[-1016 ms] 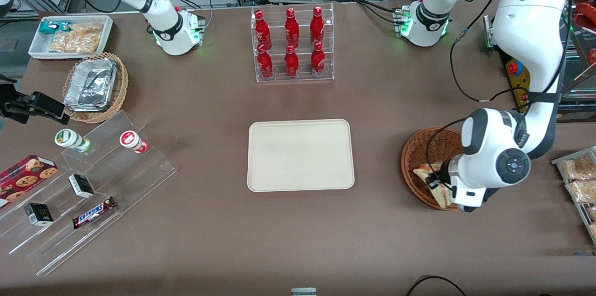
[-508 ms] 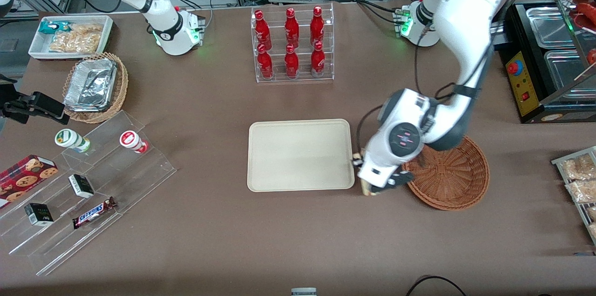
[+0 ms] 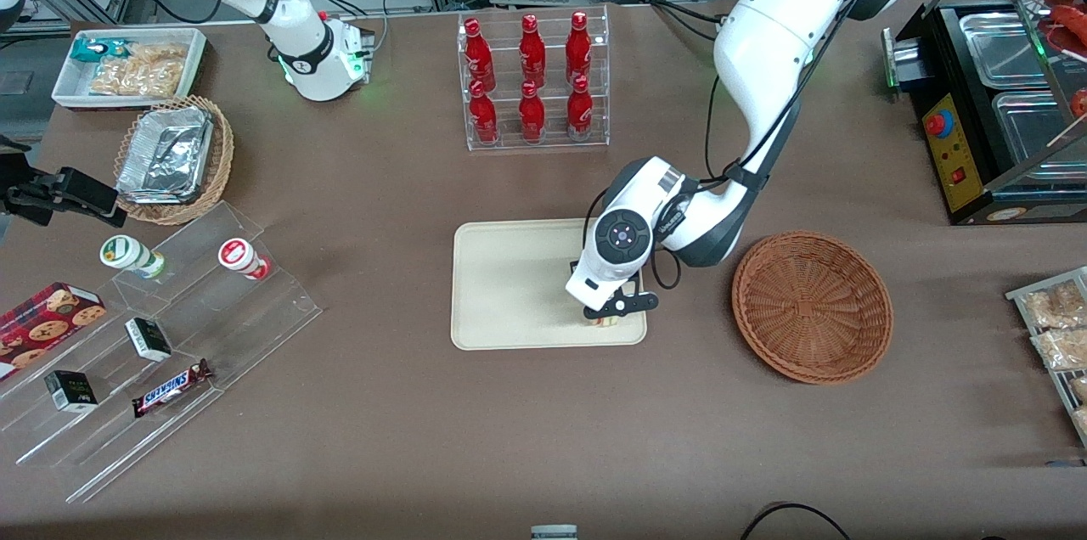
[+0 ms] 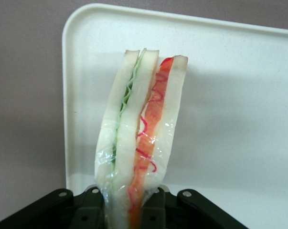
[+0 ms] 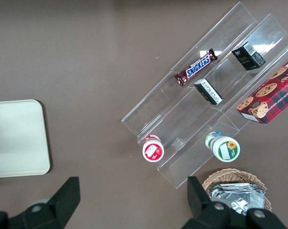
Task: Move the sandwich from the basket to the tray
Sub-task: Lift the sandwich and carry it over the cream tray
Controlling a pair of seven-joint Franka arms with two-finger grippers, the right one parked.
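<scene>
The sandwich (image 4: 141,138) is held upright between the closed fingers (image 4: 86,207) of the gripper (image 3: 608,315), above the tray (image 3: 509,285), near the tray's corner that lies nearest the front camera and toward the working arm's end. In the wrist view, three slices of white bread are seen wrapped in clear film, with a green layer and a red layer between them, and the cream surface of the tray lies under the wedge. Whether the sandwich touches the tray cannot be told. In the front view only a small pale piece of the sandwich (image 3: 605,321) is visible under the gripper.

Taking the tray as landmark, from left to right in the front view: clear stepped racks (image 3: 170,328) with small packets and a chocolate bar (image 3: 172,387) are set toward the parked arm's end of the table (image 3: 382,438). A clear rack of red bottles (image 3: 533,81) stands farther from the front camera than the tray. The basket (image 3: 812,306) sits beside the tray, toward the working arm's end, with nothing in it.
</scene>
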